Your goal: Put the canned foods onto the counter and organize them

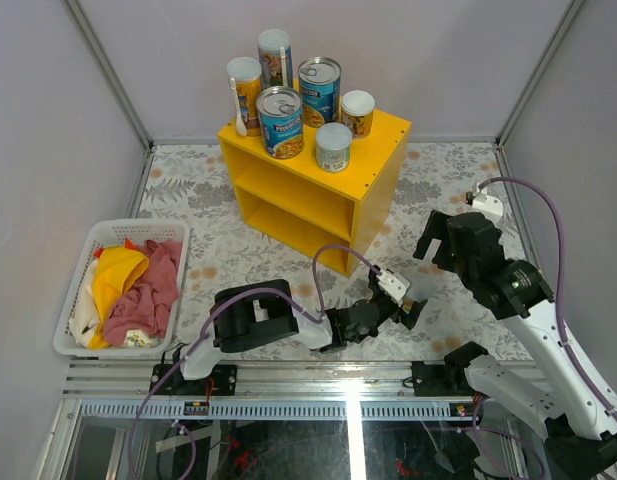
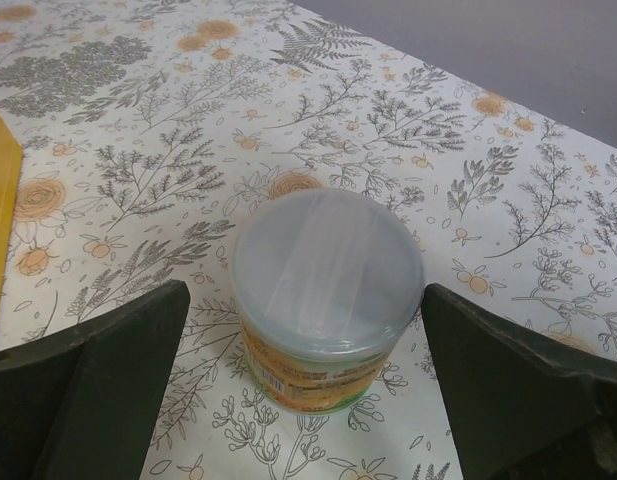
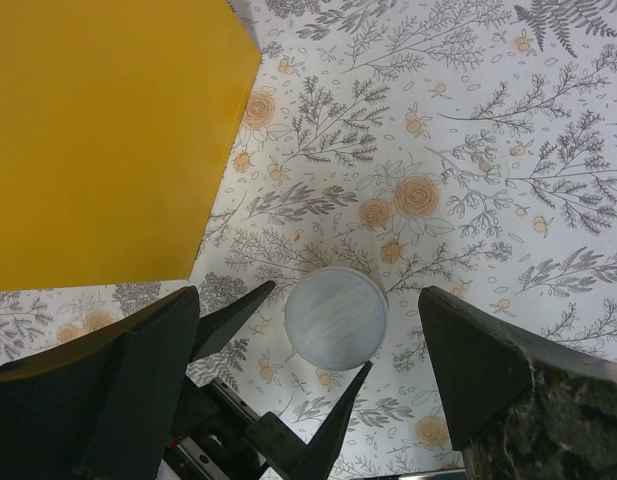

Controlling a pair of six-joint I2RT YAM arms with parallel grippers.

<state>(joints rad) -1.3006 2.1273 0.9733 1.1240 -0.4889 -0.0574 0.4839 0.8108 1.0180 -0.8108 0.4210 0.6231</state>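
Top external view: six canned foods (image 1: 298,95) stand grouped on the counter (image 1: 383,130) top. One pale-lidded can (image 2: 326,290) is left on the table (image 2: 488,120) near its right side, between the wide-open left gripper (image 2: 306,295) fingers, not yet gripped. The right gripper (image 3: 308,298) hovers above, spread and empty.

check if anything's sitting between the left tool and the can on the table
Nothing visible. The left tool is open with a finger on each side of the pale-lidded can, and only tablecloth shows in the gaps.
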